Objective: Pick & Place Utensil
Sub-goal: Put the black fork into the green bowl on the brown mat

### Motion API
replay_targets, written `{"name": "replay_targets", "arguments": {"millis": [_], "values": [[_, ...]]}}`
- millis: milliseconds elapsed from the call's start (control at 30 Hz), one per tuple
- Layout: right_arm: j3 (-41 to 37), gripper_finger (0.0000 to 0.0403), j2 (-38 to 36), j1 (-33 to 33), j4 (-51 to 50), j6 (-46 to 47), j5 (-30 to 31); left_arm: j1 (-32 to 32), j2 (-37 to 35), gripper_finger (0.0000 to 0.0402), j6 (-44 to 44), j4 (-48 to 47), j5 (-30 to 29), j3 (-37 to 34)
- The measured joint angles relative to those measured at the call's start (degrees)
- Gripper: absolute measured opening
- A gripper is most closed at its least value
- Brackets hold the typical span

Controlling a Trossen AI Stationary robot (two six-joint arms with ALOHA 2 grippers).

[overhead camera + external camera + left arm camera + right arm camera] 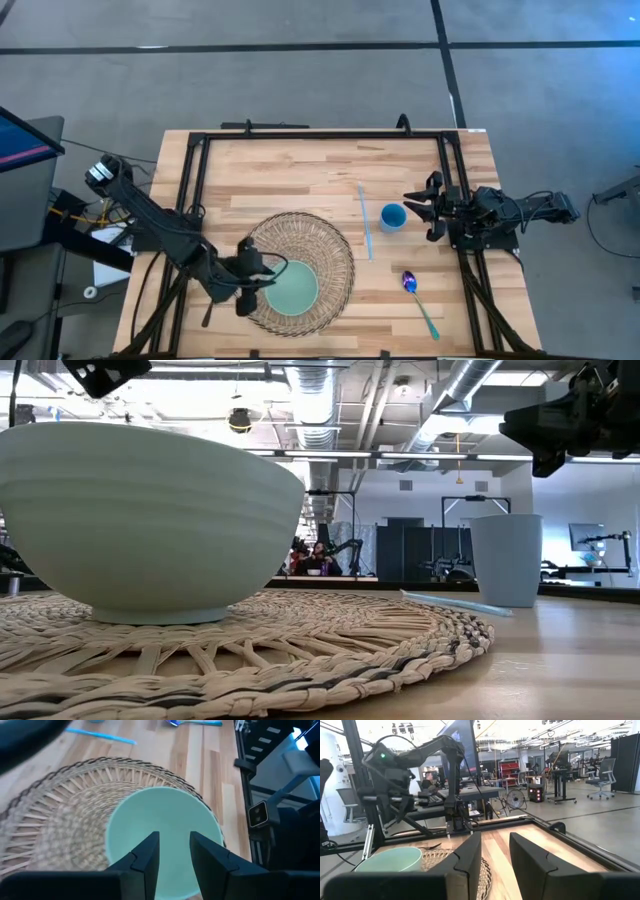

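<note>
Spoon lies untouched on table. Left gripper over bowl, right gripper by cup; both part-open, empty.

Woven straw placemat, rough, under left gripper; mint bowl below its fingers, smooth matt. Butcher-block wood table satin. Spoon bowl glossy metallic purple, near right gripper.

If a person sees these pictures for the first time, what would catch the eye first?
Probably the pale green bowl on the round woven mat at the table's front, with the left gripper open and empty above it. Next, the blue cup by the right gripper, which is open too, and the purple-headed spoon lying toward the front right.
</note>
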Motion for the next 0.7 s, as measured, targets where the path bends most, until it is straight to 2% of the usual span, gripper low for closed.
{"name": "replay_targets", "arguments": {"millis": [167,300,433,700], "values": [[0.0,0.0095,0.0,0.02,0.0,0.0,-0.01,1.23,-4.21,0.0108,-5.17,-9.06,0.14,0.0],[0.0,0.0095,0.0,0.02,0.0,0.0,0.01,2.47,-5.55,0.0108,-15.42,-20.47,3.3,0.0],[0.0,0.0095,0.0,0.02,-0.02,0.0,0.01,3.02,-5.59,0.0108,-27.5,-30.6,9.04,-0.07],[-0.02,0.0095,-0.01,0.02,-0.94,0.0,0.01,2.95,-5.46,0.0108,-43.46,-33.51,21.5,-5.68]]}}
